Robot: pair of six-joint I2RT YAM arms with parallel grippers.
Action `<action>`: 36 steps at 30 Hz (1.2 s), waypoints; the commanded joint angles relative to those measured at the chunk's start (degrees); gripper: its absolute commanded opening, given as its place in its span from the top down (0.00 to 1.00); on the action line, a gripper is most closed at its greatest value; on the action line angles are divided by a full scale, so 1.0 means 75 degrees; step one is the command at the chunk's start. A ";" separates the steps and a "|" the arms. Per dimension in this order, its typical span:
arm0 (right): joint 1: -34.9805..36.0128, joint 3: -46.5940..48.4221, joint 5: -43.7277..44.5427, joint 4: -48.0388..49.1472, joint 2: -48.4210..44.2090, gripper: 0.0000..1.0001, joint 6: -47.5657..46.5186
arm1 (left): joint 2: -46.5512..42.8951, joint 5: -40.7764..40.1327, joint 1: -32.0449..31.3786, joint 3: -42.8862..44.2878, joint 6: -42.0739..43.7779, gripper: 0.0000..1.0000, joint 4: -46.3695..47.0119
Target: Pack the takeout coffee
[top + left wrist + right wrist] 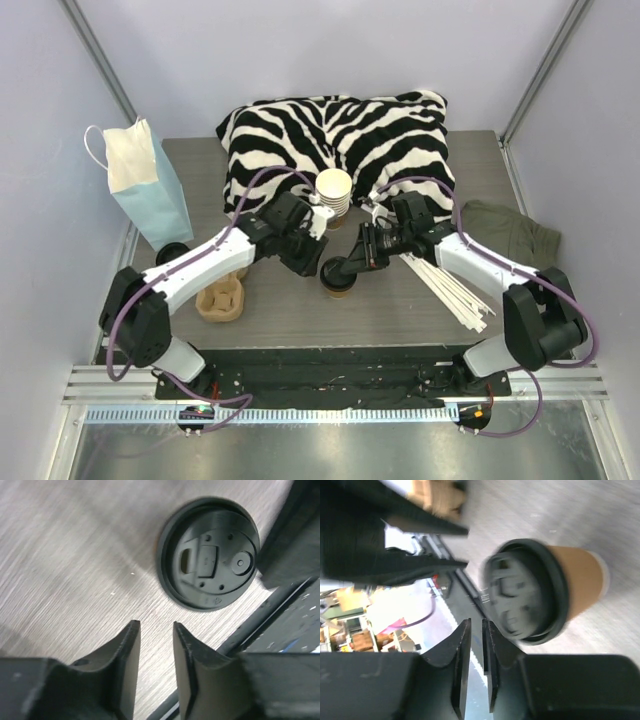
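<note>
Right gripper [476,625] jaws sit almost together, left gripper [156,625] slightly apart, both empty. Advancing thus, either apparently would topple the takeout coffee [545,595].

left tool [156,626]: slightly parted, empty | takeout coffee [209,560]: lidded, just beyond, untouched

Lilac walls [300,50] are enclosing the grey wood-grain worktop [380,312] on three sides, metal posts [97,55] rising beside its far corners
</note>
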 commanded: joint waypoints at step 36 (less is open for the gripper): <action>-0.2005 -0.0360 -0.0240 -0.0492 -0.0178 0.26 -0.0300 | 0.1107 0.1997 0.1316 0.0213 -0.1656 0.48 0.1515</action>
